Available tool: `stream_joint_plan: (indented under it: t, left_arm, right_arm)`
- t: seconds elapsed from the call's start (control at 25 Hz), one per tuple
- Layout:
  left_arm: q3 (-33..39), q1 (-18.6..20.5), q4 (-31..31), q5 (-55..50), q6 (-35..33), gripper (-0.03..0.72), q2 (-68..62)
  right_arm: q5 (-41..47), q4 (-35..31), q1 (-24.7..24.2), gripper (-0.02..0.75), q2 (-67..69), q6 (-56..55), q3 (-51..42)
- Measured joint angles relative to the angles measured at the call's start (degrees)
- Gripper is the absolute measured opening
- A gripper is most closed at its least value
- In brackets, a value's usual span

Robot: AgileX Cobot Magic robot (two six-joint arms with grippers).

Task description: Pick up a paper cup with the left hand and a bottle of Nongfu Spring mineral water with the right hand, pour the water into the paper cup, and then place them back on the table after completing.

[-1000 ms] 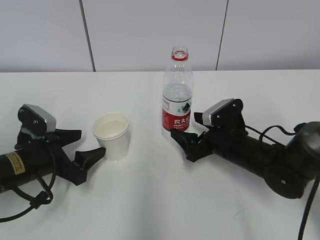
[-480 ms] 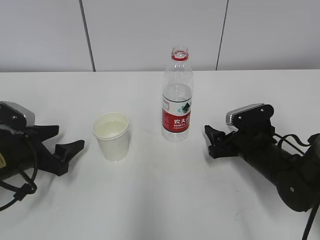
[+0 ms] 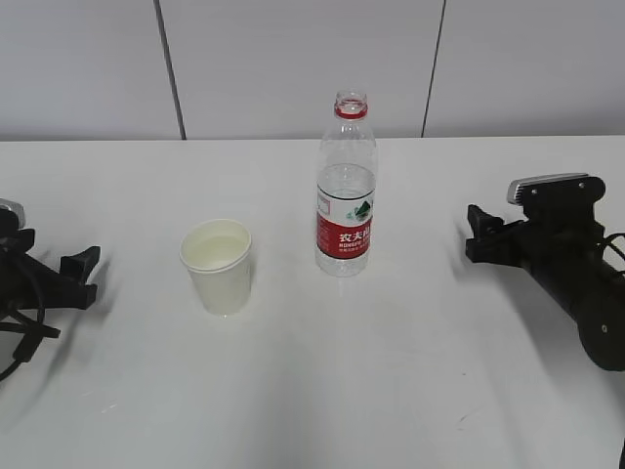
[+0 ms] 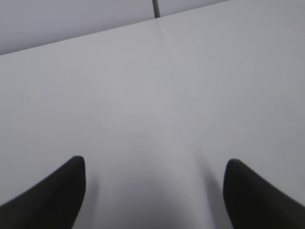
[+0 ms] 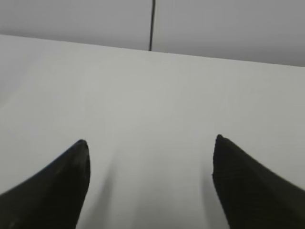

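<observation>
Both tools (image 3: 83, 278) (image 3: 476, 234) farther from cup (image 3: 218, 266), bottle (image 3: 345, 188)

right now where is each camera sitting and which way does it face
Exterior view: in front of the table, slanting down at the paper cup and bottle; left hand and right hand at the edges.
Left wrist view: on the left arm, facing bare tabletop; two spread fingertips.
Right wrist view: likewise; fingertips.
Both wrist views share the table and back wall, neither object.
</observation>
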State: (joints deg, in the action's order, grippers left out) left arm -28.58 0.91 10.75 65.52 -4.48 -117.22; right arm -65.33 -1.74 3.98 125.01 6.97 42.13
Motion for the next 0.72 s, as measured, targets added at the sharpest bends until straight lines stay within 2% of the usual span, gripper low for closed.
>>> stream_joint_plan:
  t: [0.12, 0.36, 0.56, 0.72]
  left_arm:
    - [-0.6, 0.0, -1.8, -2.1, -0.1, 0.538, 1.5]
    - [-8.0, 0.0, -5.6, -23.4, -0.1, 0.531, 9.2]
    - [-18.0, 0.0, -9.2, -48.3, -0.1, 0.531, 15.2]
    - [-27.3, 0.0, -11.7, -68.9, -0.1, 0.523, 16.2]
  right_arm:
    - [3.1, -0.3, -0.5, 0.592, -0.7, -1.7, 2.3]
    - [20.3, -0.4, -0.5, 0.59, -5.7, -2.5, 8.7]
    - [41.5, -1.4, -0.6, 0.589, -12.1, -2.5, 15.9]
    - [65.3, -1.5, -0.6, 0.589, -14.7, -2.5, 25.4]
